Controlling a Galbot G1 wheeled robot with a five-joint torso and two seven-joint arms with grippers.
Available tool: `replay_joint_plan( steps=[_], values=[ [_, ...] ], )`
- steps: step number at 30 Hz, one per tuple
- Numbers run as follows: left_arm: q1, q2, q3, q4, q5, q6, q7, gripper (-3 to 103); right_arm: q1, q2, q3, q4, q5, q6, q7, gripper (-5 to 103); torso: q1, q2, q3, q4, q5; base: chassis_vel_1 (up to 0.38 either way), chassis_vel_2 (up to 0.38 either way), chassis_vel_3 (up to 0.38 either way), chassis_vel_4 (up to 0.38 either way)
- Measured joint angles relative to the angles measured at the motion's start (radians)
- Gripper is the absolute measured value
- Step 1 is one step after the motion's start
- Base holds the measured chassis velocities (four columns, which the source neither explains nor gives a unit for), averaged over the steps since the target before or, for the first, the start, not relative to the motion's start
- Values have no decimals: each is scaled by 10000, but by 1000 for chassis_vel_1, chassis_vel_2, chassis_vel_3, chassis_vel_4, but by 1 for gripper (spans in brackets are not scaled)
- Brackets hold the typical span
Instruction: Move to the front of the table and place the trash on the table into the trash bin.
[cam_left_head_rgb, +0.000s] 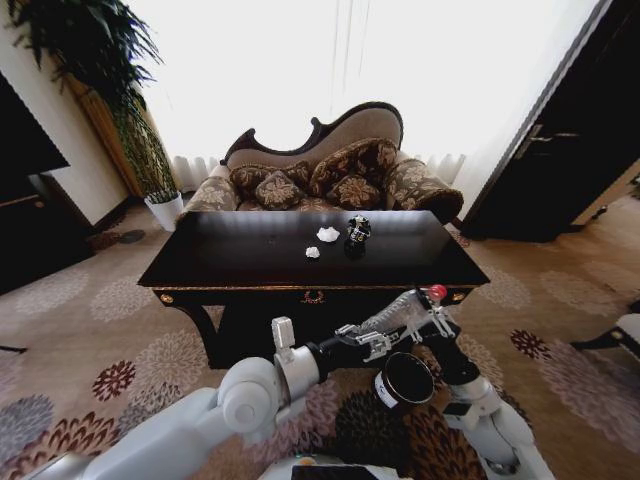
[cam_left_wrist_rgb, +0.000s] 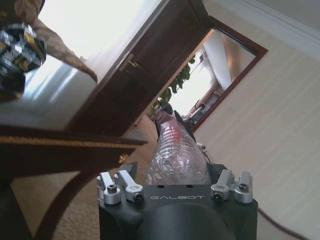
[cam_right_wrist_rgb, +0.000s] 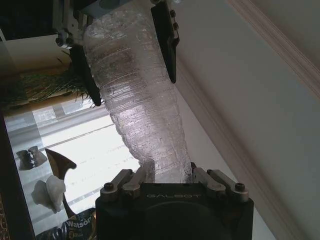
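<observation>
My left end effector (cam_left_head_rgb: 385, 338) is opening and right end effector (cam_left_head_rgb: 425, 312) clamps the clear plastic bottle (cam_left_head_rgb: 405, 318), red cap (cam_left_head_rgb: 437, 292) at its one o'clock end; the trash bin (cam_left_head_rgb: 405, 382) sits directly below, at six o'clock; paper wads (cam_left_head_rgb: 327, 234) and a dark crumpled object (cam_left_head_rgb: 357, 231) lie on the table (cam_left_head_rgb: 240, 262).

Left claw (cam_left_head_rgb: 385, 335) opening; right claw (cam_left_head_rgb: 425, 312) clamped

I'm seeing the table (cam_left_head_rgb: 250, 262) shining glossy near-black with gold trim, two white paper wads (cam_left_head_rgb: 327, 234) and a dark crumpled object (cam_left_head_rgb: 357, 230) on it, a clear ribbed bottle (cam_left_head_rgb: 405, 318) showing its red cap, a dark brown bin (cam_left_head_rgb: 405, 383) and floral-patterned carpet (cam_left_head_rgb: 110, 350).
</observation>
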Motion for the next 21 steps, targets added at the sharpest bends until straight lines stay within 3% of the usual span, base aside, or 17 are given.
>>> replay_joint_plan(
  steps=[1, 3, 6, 12, 15, 17, 18, 19, 21],
  values=[
    [-23, 40, -40, -41, 107, 21, -6, 81, 0, 24, -8, -8, -2, 4, 2, 27, 0, 0, 0, 0, 1, 0, 0, 0, 0],
    [-29, 95, -139, -102, 224, 46, -22, 81, -5, 55, -20, -15, -10, 10, 3, 27, 0, 0, 0, 0, 1, 0, 0, 0, 0],
    [12, 268, -557, -273, 436, 139, -11, 97, -20, 126, -53, -45, -57, 56, -9, 27, 0, 0, 0, 0, 0, 0, 0, 0, 0],
    [245, 672, -1533, -469, 798, 260, 104, 100, 6, 151, -79, -103, -69, 120, -150, 27, -1, 0, 0, 0, -1, 0, 0, 0, 0],
    [844, 1219, -3192, -417, 1411, 253, 330, 100, 6, 184, -163, -202, 91, 128, -275, 27, 0, 0, 0, 0, -1, 0, 0, 0, 0],
    [1030, 1394, -3524, -377, 1622, 222, 451, 100, 5, 196, -188, -230, 146, 136, -303, 27, 0, 0, 0, 0, -2, 0, 0, 0, 0],
    [1228, 1563, -3813, -332, 1892, 168, 610, 100, 6, 212, -214, -258, 193, 140, -330, 27, 0, 0, 0, 0, -3, 0, 0, 0, 0],
    [1716, 1990, -4417, -223, 2681, -36, 1034, 100, 15, 250, -255, -293, 332, 144, -402, 27, 0, 0, 0, 2, -2, 0, 0, 0, 0],
    [1899, 2139, -4615, -187, 2968, -123, 1173, 100, 21, 272, -274, -305, 445, 146, -473, 27, 0, 0, 0, 2, -1, 0, 0, 0, 0]
  ],
)
